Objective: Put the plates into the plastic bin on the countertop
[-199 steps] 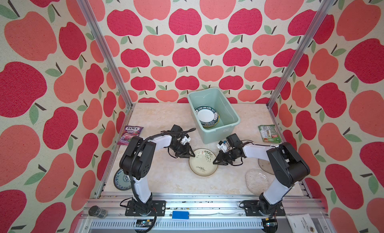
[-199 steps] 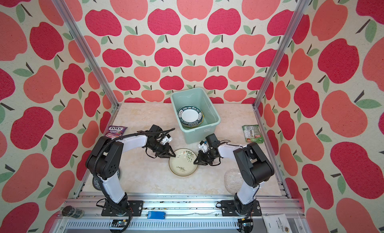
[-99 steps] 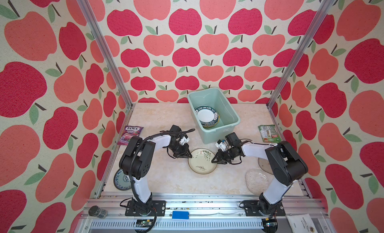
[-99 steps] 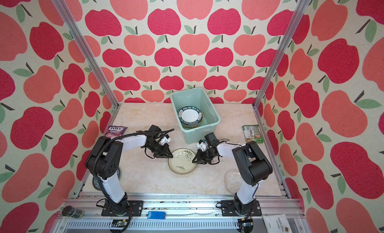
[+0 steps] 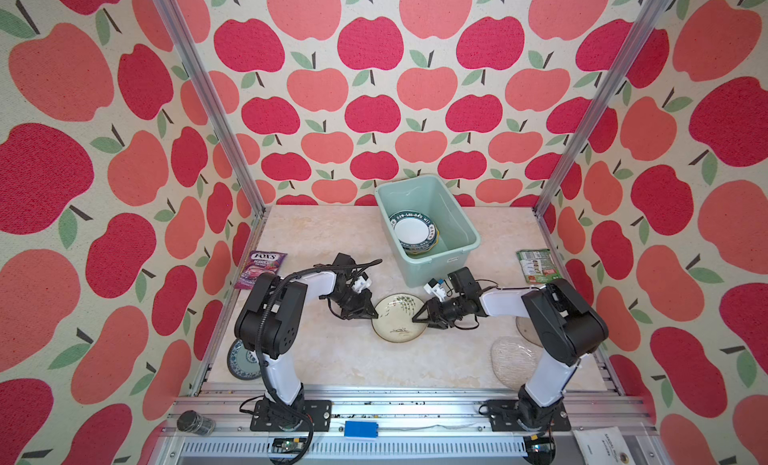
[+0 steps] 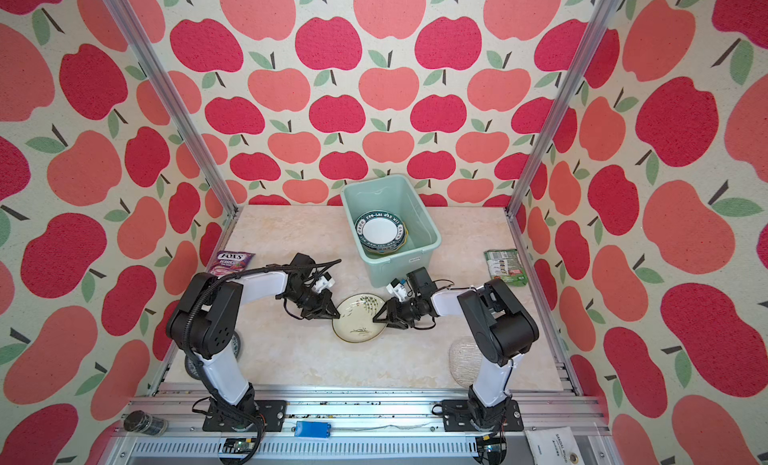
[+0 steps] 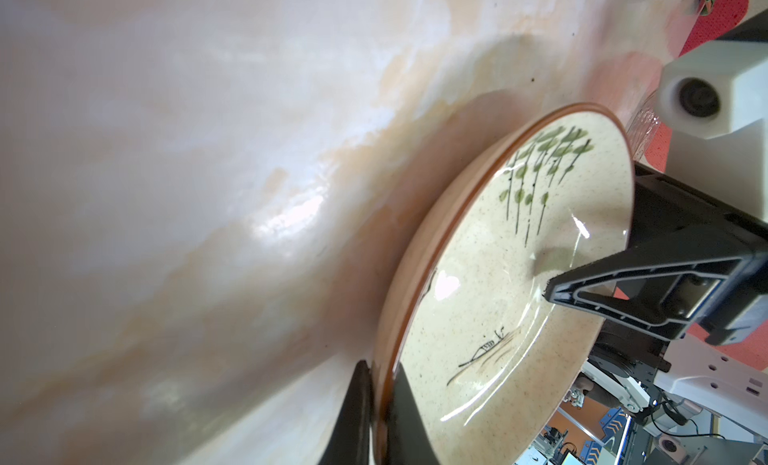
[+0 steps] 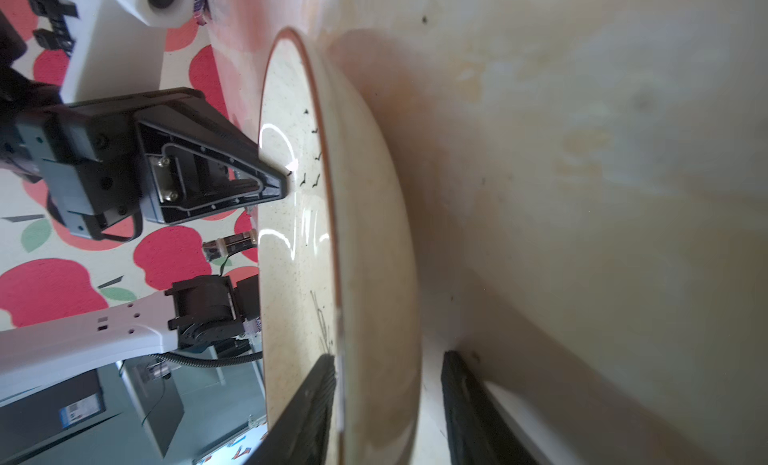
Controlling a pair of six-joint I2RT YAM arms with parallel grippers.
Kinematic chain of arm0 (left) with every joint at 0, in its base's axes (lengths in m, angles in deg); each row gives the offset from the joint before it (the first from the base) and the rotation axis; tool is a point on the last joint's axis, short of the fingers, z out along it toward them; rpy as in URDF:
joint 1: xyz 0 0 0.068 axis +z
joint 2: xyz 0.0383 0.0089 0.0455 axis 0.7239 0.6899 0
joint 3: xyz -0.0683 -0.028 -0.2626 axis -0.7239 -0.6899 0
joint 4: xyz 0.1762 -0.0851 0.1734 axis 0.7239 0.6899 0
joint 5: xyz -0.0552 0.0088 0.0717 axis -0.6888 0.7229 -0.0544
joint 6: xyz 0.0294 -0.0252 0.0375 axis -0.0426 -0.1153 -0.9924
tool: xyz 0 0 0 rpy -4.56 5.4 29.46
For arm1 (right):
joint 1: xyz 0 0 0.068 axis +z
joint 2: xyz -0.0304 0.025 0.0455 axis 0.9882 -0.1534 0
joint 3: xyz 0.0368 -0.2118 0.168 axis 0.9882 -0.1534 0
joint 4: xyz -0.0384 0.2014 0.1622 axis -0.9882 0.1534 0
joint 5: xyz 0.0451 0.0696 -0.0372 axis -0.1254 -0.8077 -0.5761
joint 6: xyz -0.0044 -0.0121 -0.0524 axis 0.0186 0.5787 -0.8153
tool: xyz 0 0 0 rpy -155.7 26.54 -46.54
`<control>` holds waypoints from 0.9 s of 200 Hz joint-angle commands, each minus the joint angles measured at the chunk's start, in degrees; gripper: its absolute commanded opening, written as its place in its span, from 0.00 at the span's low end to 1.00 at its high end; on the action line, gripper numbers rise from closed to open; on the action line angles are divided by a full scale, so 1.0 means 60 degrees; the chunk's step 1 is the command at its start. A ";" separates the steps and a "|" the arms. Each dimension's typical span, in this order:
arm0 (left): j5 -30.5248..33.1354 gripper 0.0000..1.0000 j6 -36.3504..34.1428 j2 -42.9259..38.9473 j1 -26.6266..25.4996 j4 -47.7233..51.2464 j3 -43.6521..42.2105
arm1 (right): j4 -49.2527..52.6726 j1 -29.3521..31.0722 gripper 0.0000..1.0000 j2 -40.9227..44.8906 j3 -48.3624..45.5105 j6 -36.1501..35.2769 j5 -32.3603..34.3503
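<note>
The cream round ceramic plate with green plant sprigs [image 5: 400,319] lies at the lower middle of both top views on the cream marble-patterned tabletop [image 5: 332,359]. It is just in front of the pale mint-green rectangular plastic bin [image 5: 432,272], which already holds a stack of white plates with dark lettered rims [image 5: 413,232]. The left gripper [image 5: 374,315] is clamped on the plate's left rim; in the left wrist view one finger sits under the brown edge and one on the glazed inner face, with no gap. The right gripper [image 5: 417,317] is at the opposite rim with its jaws apart, straddling the edge without pinching it. Whether the plate is raised off the tabletop cannot be told. The step looks like re-gripping the plate with both hands before the lift into the bin. To do it well, the right gripper should close on the rim before the left one opens, so the plate stays held. Held at one point on a slick glaze, the plate will likely want to droop or pivot. The lift should therefore be slow and level, clear the bin's near wall, and release low, centred over the stack.
</note>
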 commanded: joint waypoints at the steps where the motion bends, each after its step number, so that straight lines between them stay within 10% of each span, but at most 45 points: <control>1: -0.0799 0.00 0.0048 -0.0301 -0.0048 -0.0233 0.0130 | -0.1667 0.0021 0.44 -0.0452 -0.0411 0.1026 -0.0681; 127: -0.0144 0.02 -0.0195 -0.0820 -0.0147 0.0413 0.0499 | -0.0974 0.0027 0.05 0.0610 -0.0644 0.0934 0.0032; 180: 0.0347 0.47 -0.0122 -0.1458 0.0087 0.0640 0.0514 | 0.1140 0.0026 0.01 0.1603 -0.0184 0.0018 0.0460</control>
